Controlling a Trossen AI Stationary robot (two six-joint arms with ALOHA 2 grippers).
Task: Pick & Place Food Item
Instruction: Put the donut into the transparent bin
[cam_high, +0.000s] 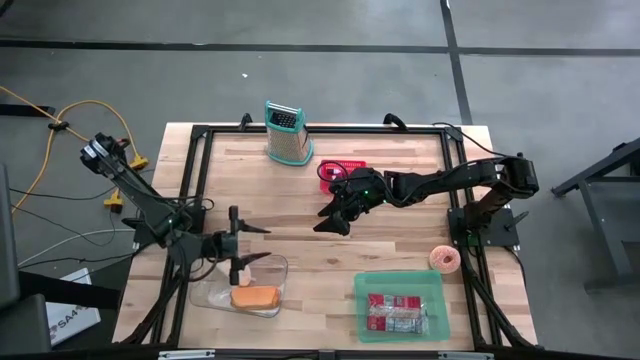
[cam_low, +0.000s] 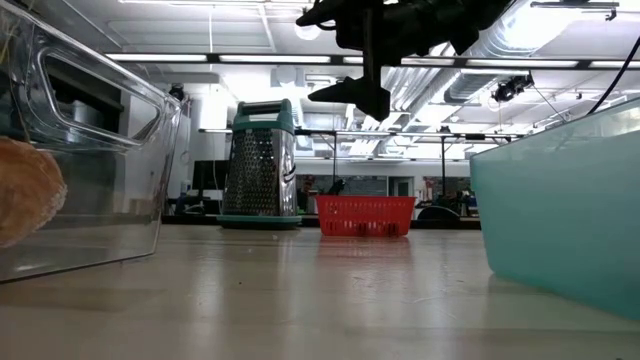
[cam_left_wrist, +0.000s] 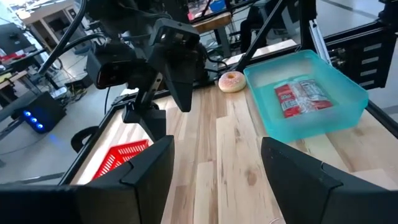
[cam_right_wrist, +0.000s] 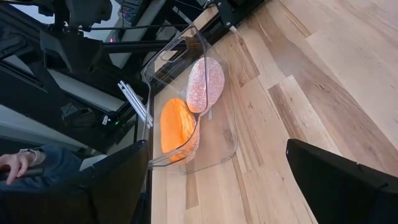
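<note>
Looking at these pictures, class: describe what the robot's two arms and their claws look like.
Both arms are black, jointed and slim, with dark cabling along them. The right claw has two long tapering black fingers and a small green light behind it. The left claw also carries two flat black fingers.

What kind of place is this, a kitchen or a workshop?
Most likely a robotics lab or workshop: a framed wooden table with two robot arms on a bare concrete floor, exposed ceiling ducts, and toy-like food in bins.
</note>
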